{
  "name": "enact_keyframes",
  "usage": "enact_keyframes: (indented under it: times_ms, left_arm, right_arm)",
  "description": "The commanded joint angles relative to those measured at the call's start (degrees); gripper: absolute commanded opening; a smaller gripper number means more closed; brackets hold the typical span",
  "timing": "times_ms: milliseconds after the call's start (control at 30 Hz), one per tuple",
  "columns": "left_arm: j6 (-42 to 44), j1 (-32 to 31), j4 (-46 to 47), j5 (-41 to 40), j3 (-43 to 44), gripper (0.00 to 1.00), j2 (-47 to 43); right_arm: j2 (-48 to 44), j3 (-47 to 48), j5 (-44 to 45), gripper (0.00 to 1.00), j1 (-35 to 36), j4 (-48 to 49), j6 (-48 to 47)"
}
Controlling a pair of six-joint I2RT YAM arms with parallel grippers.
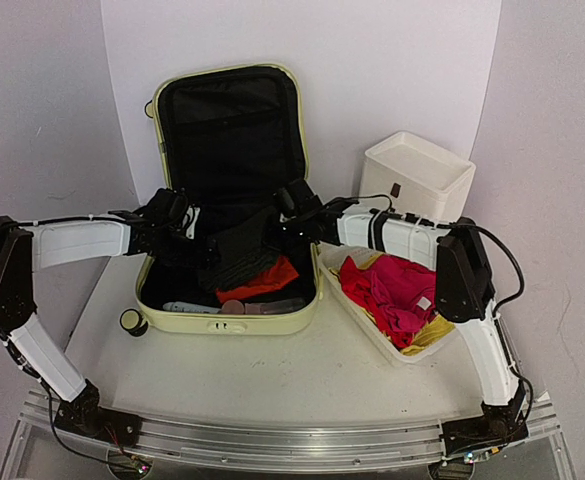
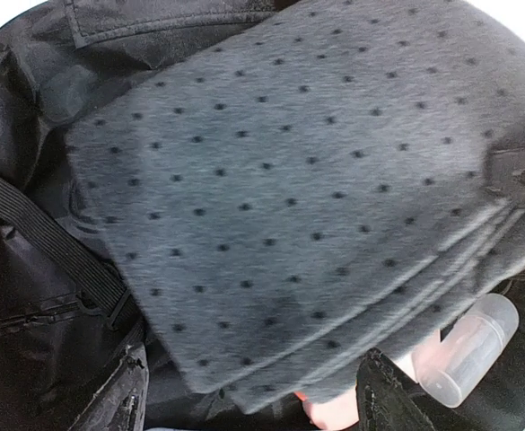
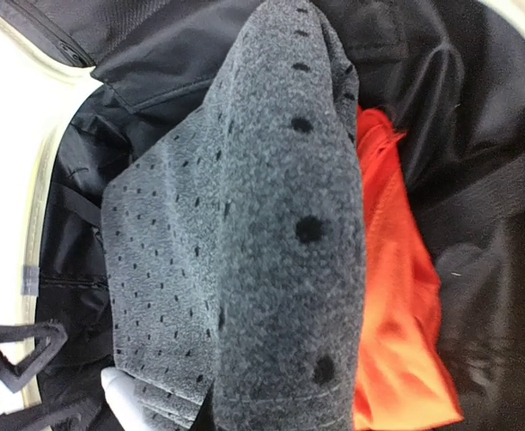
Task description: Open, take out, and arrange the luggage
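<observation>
Handling the luggage [image 1: 272, 322] is judged simple: the pale hard shell looks stiff, smooth and fairly heavy, and its black casters may let it roll. Take hold at the shell rim, not the soft black lining. It lies open at the table centre, with the lid upright at the rear.

The right gripper [image 1: 290, 210] is clamped on the grey dotted garment [image 2: 280, 180], which is raised above the lower shell. The left gripper [image 1: 177, 218] stands wide apart just beside the cloth and holds nothing.

Count:
- One suitcase.
- One grey garment.
- One orange garment [image 3: 397, 296] beneath it.
- One clear bottle [image 2: 473, 346].
- One white mesh basket [image 1: 357, 312] of clothes to the right.
- One white box [image 1: 417, 185] behind it.
</observation>
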Motion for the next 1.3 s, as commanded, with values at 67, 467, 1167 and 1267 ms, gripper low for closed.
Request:
enact_keyframes:
  times_ms: [67, 467, 1167, 1267]
  left_arm:
    - [1.2, 0.05, 2.42, 1.19, 1.49, 0.81, -3.77]
    - [0.25, -0.92, 4.03, 5.13, 1.66, 0.81, -3.35]
    - [-0.92, -4.94, 4.79, 7.1, 5.22, 0.8, 0.62]
    - [-1.08, -5.26, 4.77, 7.41, 5.99, 0.8, 1.44]
  right_arm:
    - [-12.59, -5.51, 3.16, 0.0, -0.98, 2.3, -4.6]
    - [-27.28, -17.45, 2.27, 0.0, -3.07, -2.0, -8.11]
    - [-47.79, -33.11, -19.08, 0.01, -21.57, -19.26, -11.62]
    - [-48.06, -35.07, -18.39, 0.01, -24.77, -23.26, -15.1]
